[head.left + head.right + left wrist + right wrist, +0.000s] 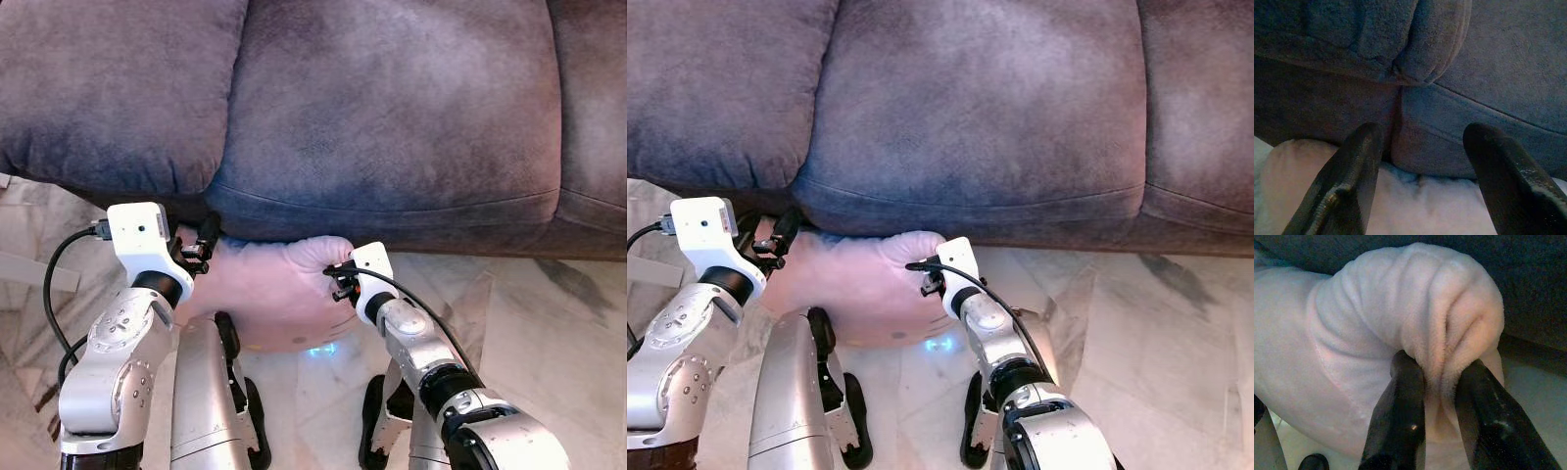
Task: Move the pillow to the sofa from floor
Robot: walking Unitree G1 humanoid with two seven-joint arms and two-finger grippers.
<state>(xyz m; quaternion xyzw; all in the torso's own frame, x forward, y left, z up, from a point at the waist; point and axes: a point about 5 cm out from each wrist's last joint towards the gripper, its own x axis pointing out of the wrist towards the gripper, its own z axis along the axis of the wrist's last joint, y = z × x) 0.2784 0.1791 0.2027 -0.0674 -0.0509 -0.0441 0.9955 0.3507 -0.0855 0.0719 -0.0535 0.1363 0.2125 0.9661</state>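
Right gripper (pixel 1440 396) jaws pinch the pillow (pixel 1376 333); left gripper (pixel 1425 166) jaws gape.

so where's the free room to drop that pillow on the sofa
The wide middle seat cushion lies bare between its seams, and the left cushion too. It is crowded at the sofa's front edge, where the pink pillow sits between the left gripper and right gripper.

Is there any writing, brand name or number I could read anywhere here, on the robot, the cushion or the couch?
None: no text can be read anywhere.
The pink pillow, pinched by the right gripper, has a few markings but no writing.
The dark sofa shows no tag or label.
The left gripper, open above the pillow, and the silver arms bear no legible marking.
The marble floor has only veining.
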